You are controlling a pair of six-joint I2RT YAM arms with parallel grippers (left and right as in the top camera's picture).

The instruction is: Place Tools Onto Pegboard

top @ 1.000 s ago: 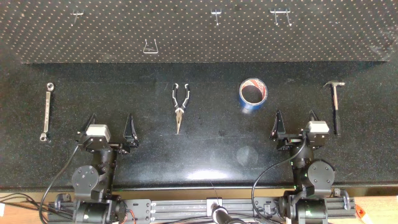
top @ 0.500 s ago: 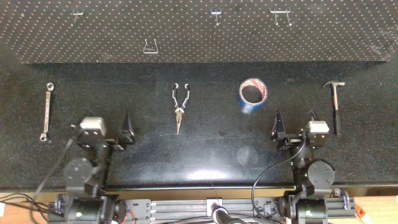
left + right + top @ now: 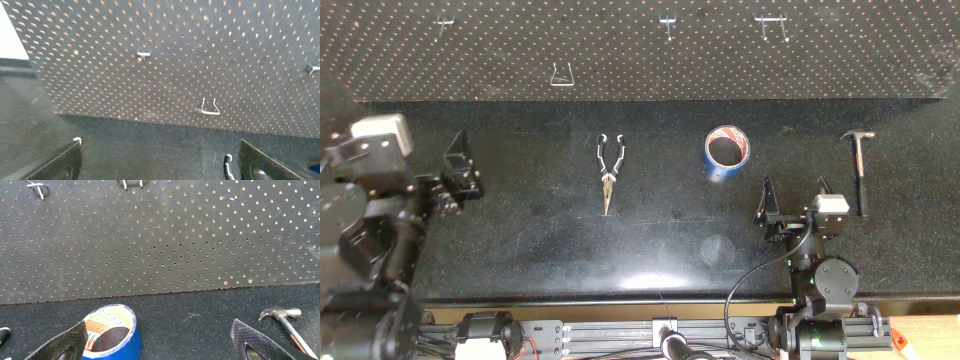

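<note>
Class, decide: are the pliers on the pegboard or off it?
Off: the pliers lie on the black table, below the pegboard.

We list left arm (image 3: 365, 235) and right arm (image 3: 828, 282): black rounded joint housings, a pale grey camera block (image 3: 831, 203) at each wrist. On left hand (image 3: 160, 144) and right hand (image 3: 794, 186): black tapering fingers (image 3: 60, 342) with textured faces. Black cables (image 3: 728, 305) loop down to bases on a black rail (image 3: 610, 330).

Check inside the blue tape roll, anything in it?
Inside the blue tape roll, only its pale liner and the bare black tabletop show. In the right wrist view, its near wall hides part of the floor inside.
</note>
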